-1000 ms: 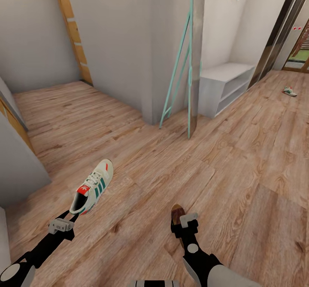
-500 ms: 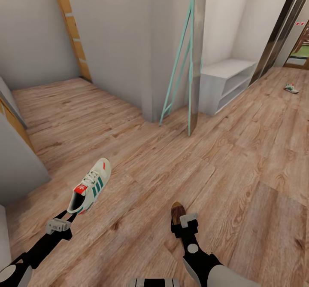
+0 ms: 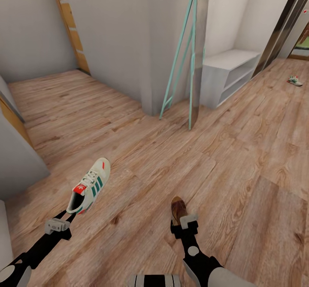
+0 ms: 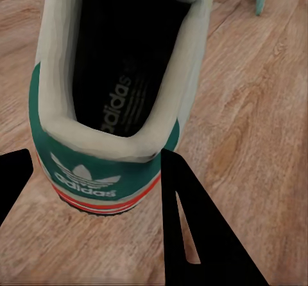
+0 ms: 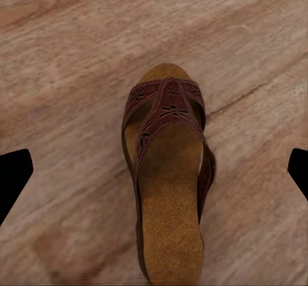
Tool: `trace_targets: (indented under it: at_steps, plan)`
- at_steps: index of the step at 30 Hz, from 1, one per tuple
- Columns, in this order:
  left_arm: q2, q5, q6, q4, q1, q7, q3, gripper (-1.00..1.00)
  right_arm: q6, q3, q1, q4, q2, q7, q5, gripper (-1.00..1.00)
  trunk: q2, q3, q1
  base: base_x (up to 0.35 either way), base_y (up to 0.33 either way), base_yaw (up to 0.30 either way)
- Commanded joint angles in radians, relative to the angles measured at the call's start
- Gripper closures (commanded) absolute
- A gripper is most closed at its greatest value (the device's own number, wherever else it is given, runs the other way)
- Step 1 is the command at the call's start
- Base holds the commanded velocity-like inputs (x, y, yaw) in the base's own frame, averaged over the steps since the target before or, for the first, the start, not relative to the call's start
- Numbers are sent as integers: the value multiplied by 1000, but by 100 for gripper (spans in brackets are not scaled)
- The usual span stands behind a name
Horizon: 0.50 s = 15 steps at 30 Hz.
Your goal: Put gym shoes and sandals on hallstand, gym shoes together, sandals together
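The hallstand (image 3: 229,59), a pale grey low unit against the far wall, has nothing on its top or in the shelf openings that show, so by the look of it no shoe has been placed yet. One gym shoe (image 3: 89,185) is well short of the hallstand, raised by its heel end at the left gripper (image 3: 70,215); the left wrist view shows that gripper's dark fingers (image 4: 192,234) either side of the green heel (image 4: 96,173), which reads as a pinch on the heel. One sandal (image 3: 177,210) is also well short of the hallstand, just ahead of the right gripper (image 3: 179,221); in the right wrist view the jaws stand wide apart, clear of the sandal (image 5: 168,183), and whether it is held I cannot tell. A second gym shoe (image 3: 295,80) lies on the corridor floor (image 3: 240,149) to the right of the hallstand. Judging from this, all four placements and both pairings remain
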Motion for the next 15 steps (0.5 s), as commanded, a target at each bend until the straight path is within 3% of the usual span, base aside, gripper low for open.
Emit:
trace_targets:
  at_steps: [1,5,15]
  plan:
    - [0,8,1,1,0,-7,1,100,-1,6,0,1,0,-10,7,-100,-1,-5,0,0,0,0]
    - [0,8,1,1,2,-7,1,100,-9,6,1,1,0,-10,7,-100,-1,-20,2,0,0,0]
    - [-4,10,1,-12,14,-16,6,100,-103,3,16,1,0,-12,7,-100,-1,-20,2,0,0,0]
